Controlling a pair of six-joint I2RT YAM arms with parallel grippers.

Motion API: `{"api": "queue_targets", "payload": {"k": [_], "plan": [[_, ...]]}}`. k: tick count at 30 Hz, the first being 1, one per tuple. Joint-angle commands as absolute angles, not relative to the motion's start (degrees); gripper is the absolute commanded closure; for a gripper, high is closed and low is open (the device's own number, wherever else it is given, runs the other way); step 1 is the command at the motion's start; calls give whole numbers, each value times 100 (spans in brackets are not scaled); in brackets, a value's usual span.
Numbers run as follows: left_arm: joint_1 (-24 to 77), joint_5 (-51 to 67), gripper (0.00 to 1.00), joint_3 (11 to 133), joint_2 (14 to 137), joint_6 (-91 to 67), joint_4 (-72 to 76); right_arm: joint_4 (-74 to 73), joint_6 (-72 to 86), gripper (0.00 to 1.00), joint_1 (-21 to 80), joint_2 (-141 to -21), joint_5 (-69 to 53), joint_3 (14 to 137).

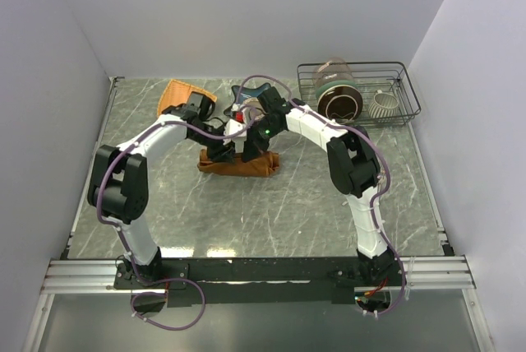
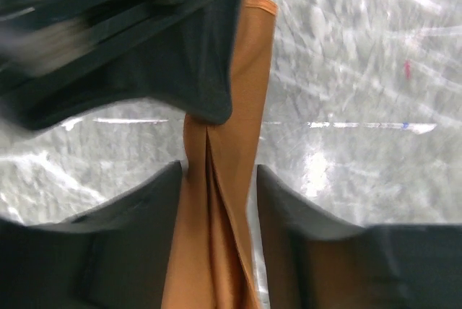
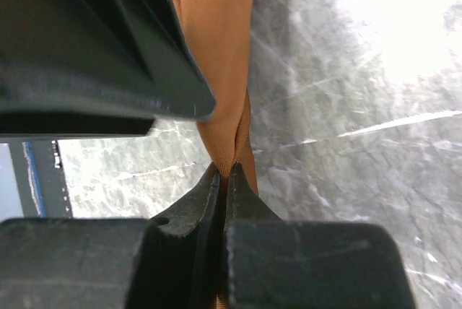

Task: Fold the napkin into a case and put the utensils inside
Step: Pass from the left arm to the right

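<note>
Right wrist: right pincer (image 3: 225, 179) pinches napkin (image 3: 216, 49); left pincer (image 2: 218, 173) parted.

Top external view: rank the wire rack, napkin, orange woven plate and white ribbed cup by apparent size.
1. wire rack
2. napkin
3. orange woven plate; these two are partly hidden, so unsure
4. white ribbed cup
</note>
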State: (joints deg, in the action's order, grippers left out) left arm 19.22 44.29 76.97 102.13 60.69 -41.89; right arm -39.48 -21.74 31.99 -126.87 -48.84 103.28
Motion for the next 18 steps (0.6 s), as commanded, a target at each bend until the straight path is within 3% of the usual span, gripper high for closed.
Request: {"api": "queue_targets", "payload": {"k": [1,7,13,16,18], "plan": [[1557,5062,44,7944,9757,5110,-3850,-3946,-2372,100,3120,-12445,-4562,10450],[792,5396,36,8218,9362,3678,-3719,-3693,-2619,100,3120,-12226,-3922,10600],[176,5186,32,7849,8974,2543,-3061,-2719,-2900,100,3208,-11734,-2920,9968],[-139,5063,31,7682,8965,2007,-2831,-1947,-2997,100,3374,-11418,-2269,9327],[-473,5036,31,7490,8974,1646,-2743,-975,-3258,100,3671,-10876,-1385,8199]]}}
